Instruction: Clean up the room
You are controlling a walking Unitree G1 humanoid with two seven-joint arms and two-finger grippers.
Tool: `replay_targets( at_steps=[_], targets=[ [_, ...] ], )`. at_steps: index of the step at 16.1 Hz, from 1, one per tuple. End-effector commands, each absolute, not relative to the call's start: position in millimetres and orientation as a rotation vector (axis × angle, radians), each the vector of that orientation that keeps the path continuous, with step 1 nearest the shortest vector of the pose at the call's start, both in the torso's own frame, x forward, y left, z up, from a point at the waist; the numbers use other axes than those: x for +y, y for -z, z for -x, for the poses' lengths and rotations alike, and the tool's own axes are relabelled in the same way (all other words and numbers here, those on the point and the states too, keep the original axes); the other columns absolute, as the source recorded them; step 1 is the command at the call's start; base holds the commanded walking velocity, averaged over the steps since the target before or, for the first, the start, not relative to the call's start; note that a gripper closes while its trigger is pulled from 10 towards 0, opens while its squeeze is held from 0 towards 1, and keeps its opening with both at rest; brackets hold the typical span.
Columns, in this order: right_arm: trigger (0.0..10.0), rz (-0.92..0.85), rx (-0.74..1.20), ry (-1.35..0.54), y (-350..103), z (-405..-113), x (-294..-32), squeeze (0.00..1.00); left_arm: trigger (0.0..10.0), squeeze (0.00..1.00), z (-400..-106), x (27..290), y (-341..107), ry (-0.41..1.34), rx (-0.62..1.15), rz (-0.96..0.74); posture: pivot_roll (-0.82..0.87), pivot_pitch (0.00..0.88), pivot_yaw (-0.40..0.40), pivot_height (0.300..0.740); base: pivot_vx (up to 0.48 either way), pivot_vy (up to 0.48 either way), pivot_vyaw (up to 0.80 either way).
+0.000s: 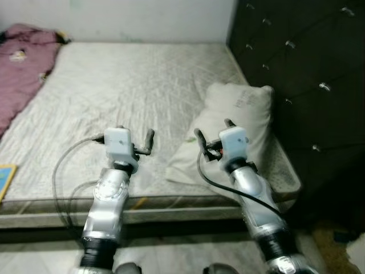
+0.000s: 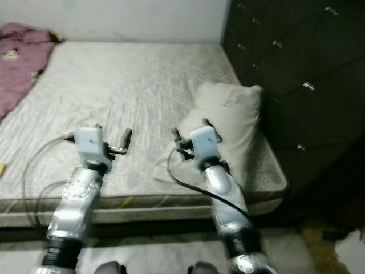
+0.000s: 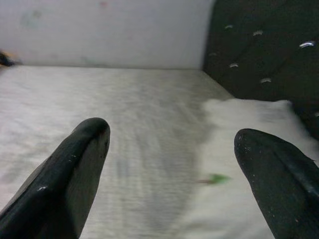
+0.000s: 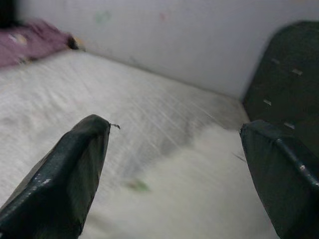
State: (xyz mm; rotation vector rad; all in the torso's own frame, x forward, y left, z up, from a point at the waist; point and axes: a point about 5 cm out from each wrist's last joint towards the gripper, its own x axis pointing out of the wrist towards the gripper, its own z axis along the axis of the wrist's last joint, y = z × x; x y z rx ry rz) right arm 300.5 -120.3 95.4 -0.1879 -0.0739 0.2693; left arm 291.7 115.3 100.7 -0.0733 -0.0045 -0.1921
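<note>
1. Pillow [image 1: 231,128] lies on the mattress [image 1: 114,97], against the dark tufted headboard [image 1: 302,68].
2. Right gripper [image 1: 212,137] hovers over the pillow's near edge, jaws spread, empty.
3. Left gripper [image 1: 149,141] is beside the pillow, over bare mattress, jaws apart.
4. Pillow likely soft, light, floppy; pinch a corner or bunch the near edge.

Both arms reach forward, left gripper [image 1: 137,140] and right gripper [image 1: 213,132] fingers spread.

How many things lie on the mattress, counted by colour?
White: 1, the pillow beside the dark headboard
Purple: 1, the blanket at the far left
Blue and yellow: 1, a flat item at the left edge
Total: 3
</note>
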Motion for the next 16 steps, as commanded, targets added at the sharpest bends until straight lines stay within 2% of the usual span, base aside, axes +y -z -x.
replay_targets(
  at_steps=[1, 6, 16],
  targets=[
    [10.0, 0.176, -0.108, -0.291, -104.6, -303.5, -111.5, 0.0, 10.0, 0.0, -293.2, 125.6, -104.7, 0.165, -0.026, 0.058, 0.0, 0.0, -0.017, 0.74, 0.0, 0.0, 0.0],
    [10.0, 0.182, -0.111, -0.291, -105.3, -303.9, -111.3, 0.0, 10.0, 0.0, -292.2, 124.4, -107.0, 0.198, -0.051, 0.051, 0.0, 0.0, -0.018, 0.74, 0.0, 0.0, 0.0],
    [10.0, 0.185, -0.115, -0.292, -106.1, -305.5, -109.5, 0.0, 10.0, 0.0, -293.1, 125.0, -108.0, 0.209, -0.06, 0.049, 0.01, 0.0, -0.016, 0.74, 0.336, 0.0, 0.0]
  ],
)
